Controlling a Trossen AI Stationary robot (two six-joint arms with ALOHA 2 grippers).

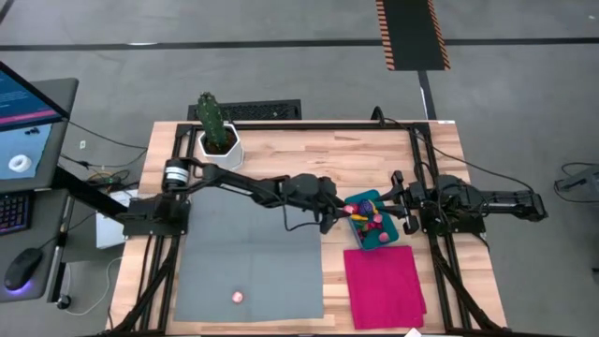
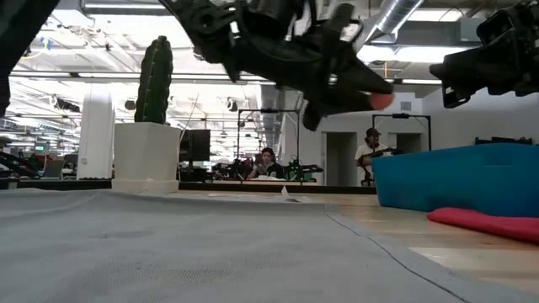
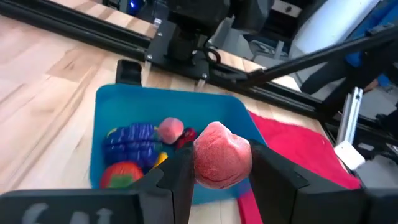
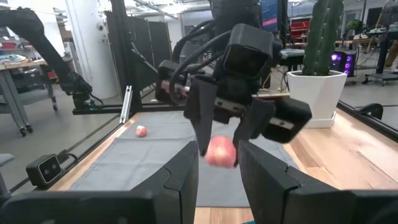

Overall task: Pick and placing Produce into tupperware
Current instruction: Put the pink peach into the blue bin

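One small pink fruit [image 3: 222, 155], seemingly light and rounded, sits clenched across its middle in the left pincer [image 3: 222, 171] above the teal tub [image 3: 112, 109], while the right pincer [image 4: 217, 180] grasps nothing.

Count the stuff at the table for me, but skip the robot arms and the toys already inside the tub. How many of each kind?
Cactus in its pot: 1
Teal tub: 1
Cloths: 2, the grey mat and the magenta cloth
Pink toy fruits outside the tub: 2, the held fruit in the left tool and the loose fruit on the grey mat
Total: 6
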